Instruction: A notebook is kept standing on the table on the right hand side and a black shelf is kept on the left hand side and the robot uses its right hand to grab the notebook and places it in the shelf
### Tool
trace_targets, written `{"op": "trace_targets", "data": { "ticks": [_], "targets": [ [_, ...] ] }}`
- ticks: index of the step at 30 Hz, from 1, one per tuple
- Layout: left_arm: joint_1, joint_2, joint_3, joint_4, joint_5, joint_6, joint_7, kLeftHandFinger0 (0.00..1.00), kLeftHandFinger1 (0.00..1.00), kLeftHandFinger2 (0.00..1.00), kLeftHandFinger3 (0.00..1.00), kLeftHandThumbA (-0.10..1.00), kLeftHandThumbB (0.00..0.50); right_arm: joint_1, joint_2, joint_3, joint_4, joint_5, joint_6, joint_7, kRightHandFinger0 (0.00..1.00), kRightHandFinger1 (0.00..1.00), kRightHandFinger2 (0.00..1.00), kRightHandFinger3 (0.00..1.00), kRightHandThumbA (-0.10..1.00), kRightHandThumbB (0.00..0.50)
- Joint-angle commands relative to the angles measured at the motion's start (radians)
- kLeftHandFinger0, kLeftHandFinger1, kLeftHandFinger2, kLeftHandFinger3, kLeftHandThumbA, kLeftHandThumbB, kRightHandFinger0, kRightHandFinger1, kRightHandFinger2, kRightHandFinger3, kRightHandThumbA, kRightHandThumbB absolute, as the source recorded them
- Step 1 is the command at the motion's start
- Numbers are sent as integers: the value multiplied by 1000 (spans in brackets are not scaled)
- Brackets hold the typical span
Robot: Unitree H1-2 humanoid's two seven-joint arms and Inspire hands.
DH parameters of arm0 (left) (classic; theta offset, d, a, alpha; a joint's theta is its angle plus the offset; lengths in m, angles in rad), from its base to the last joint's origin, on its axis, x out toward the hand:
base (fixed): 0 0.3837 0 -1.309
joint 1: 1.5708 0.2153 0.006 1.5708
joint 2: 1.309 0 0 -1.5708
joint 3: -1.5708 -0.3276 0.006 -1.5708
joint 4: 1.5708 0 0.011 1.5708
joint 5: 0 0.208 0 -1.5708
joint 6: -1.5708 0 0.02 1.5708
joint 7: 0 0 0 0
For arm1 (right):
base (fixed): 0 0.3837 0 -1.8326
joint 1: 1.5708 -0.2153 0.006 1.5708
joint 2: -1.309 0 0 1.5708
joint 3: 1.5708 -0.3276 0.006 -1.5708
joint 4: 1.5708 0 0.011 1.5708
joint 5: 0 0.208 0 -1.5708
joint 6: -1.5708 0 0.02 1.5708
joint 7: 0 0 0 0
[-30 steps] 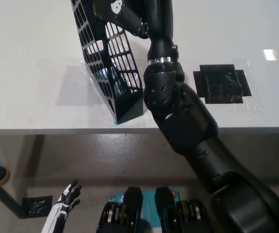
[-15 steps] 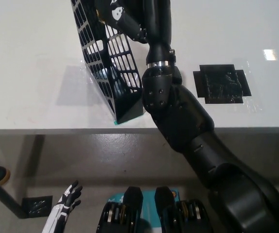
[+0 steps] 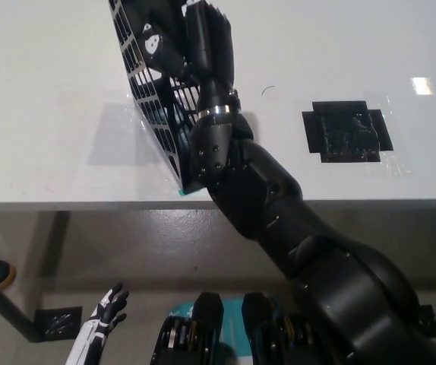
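My right robot hand (image 3: pixel 165 46) reaches into the black shelf (image 3: pixel 146 99) at the upper middle of the frame, my black forearm lying over the shelf's open side and hiding most of what is inside. The notebook is not clearly visible anywhere; only a small white patch shows by my palm, and I cannot say whether that is part of the notebook or of the robot hand itself. Whether my fingers are closed on anything or have let go I cannot tell, since they are lost against the dark lattice. The patch of black tape (image 3: pixel 347 135) at the right of the desk (image 3: pixel 43 91) stands bare, so I judge the notebook already lifted from its starting place and carried across. What appears left is to settle it in the shelf, release, and draw the arm back out.

Compared with a second ago, my arm has swung toward the left of the frame: the elbow that covered the desk just right of the shelf now overlaps the shelf's lower corner, and the wrist has pushed deeper over the grille. The shelf and tape have not shifted. My white left robot hand (image 3: pixel 105 308) hangs at the lower left, below the desk edge, fingers spread and holding nothing, as before.
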Motion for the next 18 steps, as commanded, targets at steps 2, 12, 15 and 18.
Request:
{"op": "trace_targets", "data": {
  "ticks": [2, 12, 15, 18],
  "targets": [
    [1, 13, -4, -27, 2, -6, -5, 1000, 1000, 1000, 1000, 1000, 78, -95, 10, 10, -32, 43, -84, 77, 999, 1000, 1000, 1000, 648, 339],
    [9, 12, -4, -31, 0, -1, -6, 1000, 1000, 1000, 1000, 1000, 91, -86, -10, 29, -41, 27, -60, 93, 1000, 1000, 1000, 1000, 1000, 316],
    [7, 11, -3, -39, 2, 8, -4, 1000, 1000, 1000, 1000, 1000, 89, -91, -17, 30, -50, 21, -50, 78, 1000, 1000, 1000, 1000, 1000, 336],
    [11, 9, -3, -43, 0, 14, -4, 1000, 1000, 1000, 1000, 1000, 92, -91, -23, 28, -58, 22, -50, 78, 1000, 1000, 1000, 1000, 1000, 351]
  ]
}}
